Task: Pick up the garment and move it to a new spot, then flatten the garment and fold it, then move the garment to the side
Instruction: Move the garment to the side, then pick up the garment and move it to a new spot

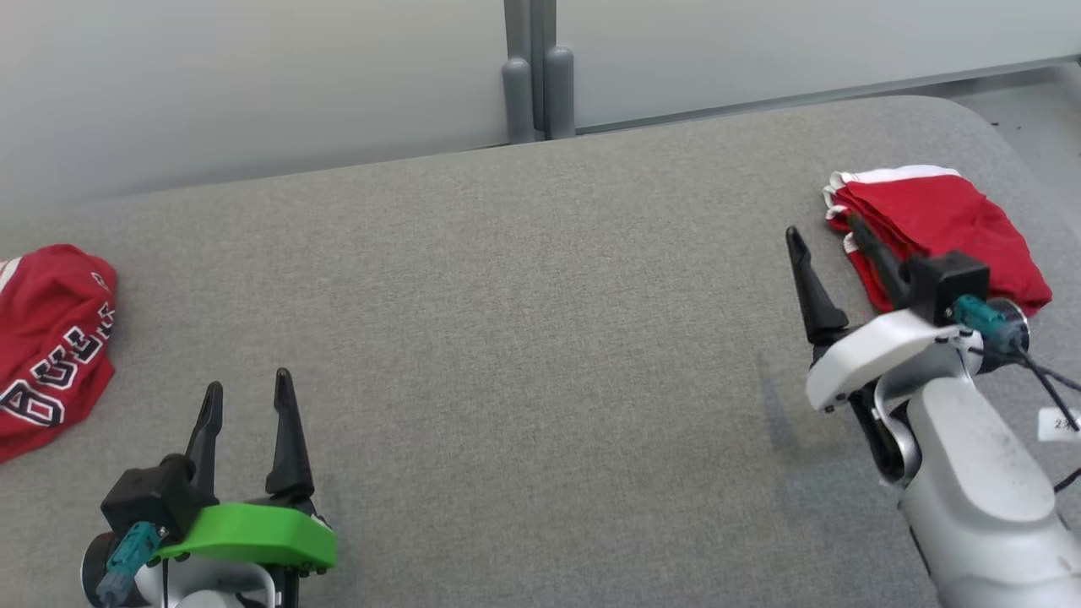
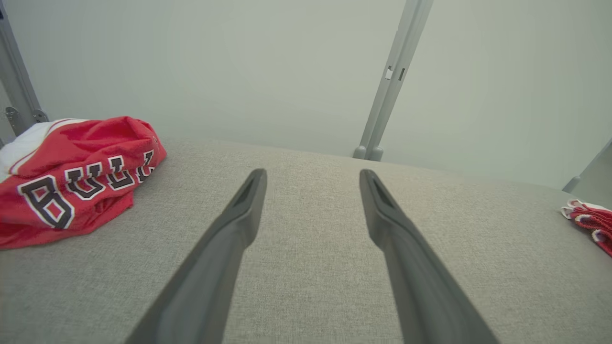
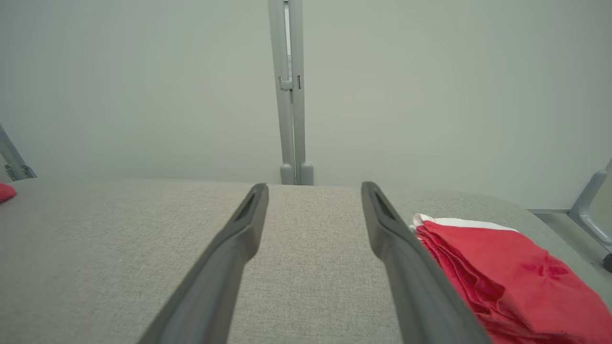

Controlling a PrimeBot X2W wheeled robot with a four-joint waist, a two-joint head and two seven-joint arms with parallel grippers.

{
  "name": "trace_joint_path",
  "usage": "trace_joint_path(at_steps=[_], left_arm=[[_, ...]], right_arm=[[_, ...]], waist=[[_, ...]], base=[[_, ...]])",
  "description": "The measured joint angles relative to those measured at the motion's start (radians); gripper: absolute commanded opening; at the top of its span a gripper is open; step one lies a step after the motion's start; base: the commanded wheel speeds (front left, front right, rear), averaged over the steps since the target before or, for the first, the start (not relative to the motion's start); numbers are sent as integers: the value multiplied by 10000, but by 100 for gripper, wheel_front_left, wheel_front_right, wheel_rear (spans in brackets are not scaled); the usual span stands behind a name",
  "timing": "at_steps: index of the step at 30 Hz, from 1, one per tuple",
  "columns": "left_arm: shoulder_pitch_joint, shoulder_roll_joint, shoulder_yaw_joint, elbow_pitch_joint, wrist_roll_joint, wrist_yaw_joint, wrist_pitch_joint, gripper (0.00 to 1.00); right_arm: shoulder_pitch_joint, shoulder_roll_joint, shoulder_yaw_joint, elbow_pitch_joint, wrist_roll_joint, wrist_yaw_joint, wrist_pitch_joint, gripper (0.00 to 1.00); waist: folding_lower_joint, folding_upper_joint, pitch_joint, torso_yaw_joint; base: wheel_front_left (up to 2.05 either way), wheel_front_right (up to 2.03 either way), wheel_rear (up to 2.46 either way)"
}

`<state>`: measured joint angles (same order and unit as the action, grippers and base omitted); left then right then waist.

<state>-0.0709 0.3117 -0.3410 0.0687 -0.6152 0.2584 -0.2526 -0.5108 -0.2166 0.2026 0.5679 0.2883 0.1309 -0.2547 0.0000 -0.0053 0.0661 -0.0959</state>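
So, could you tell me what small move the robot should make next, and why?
Probably swing the left gripper left toward the crumpled jersey: it lies unfolded beside that open, empty gripper, while the folded red garment by the right gripper looks finished.

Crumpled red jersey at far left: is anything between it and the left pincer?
Nothing visible. Only bare grey fabric tabletop lies between the open left pincer and the crumpled red jersey with black lettering; the folded red garment sits far right.
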Motion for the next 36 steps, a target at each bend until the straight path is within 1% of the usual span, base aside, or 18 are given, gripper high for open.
trace_joint_path(at_steps=[5,6,7,8,9,11,16,19,26,36], left_arm=[[485,-8,127,2,-65,48,-36,100],[568,-8,136,-2,-71,50,-38,100],[568,-8,136,-2,-71,50,-38,100],[709,-13,146,6,-71,46,-40,100],[709,-13,146,6,-71,46,-40,100],[844,-31,169,25,-71,44,-50,100],[1067,-56,247,75,-44,17,-54,100],[1187,-111,267,63,-44,13,-56,100],[1268,-140,219,146,136,-75,-84,100],[1241,-167,190,117,280,-119,-98,100]], right_arm=[[1375,989,-1005,-1645,-1135,0,531,100],[1637,1166,-1135,-1977,-1252,0,644,100],[1637,1166,-1135,-1977,-1252,0,644,100],[2124,1398,-1377,-2554,-1427,0,855,100],[2124,1398,-1377,-2554,-1427,0,855,100],[2581,1503,-1524,-3055,-1664,0,1062,100],[3540,1661,-1668,-4008,-1758,0,1396,100],[4043,1661,-1676,-4368,-1453,0,1476,100],[4658,1666,-1536,-4778,-1135,0,1496,100],[4795,1666,-1547,-4974,-1076,-2,1580,100]], waist=[[0,0,-216,290],[0,0,-253,344],[0,0,-253,344],[0,0,-322,442],[0,0,-322,442],[0,0,-395,534],[0,0,-567,731],[0,0,-655,820],[0,0,-732,903],[0,0,-707,859]], base=[[0,0,0],[0,0,0],[0,0,0],[0,0,0],[0,0,0],[0,0,0],[0,0,0],[0,0,0],[0,0,0],[0,0,0]])
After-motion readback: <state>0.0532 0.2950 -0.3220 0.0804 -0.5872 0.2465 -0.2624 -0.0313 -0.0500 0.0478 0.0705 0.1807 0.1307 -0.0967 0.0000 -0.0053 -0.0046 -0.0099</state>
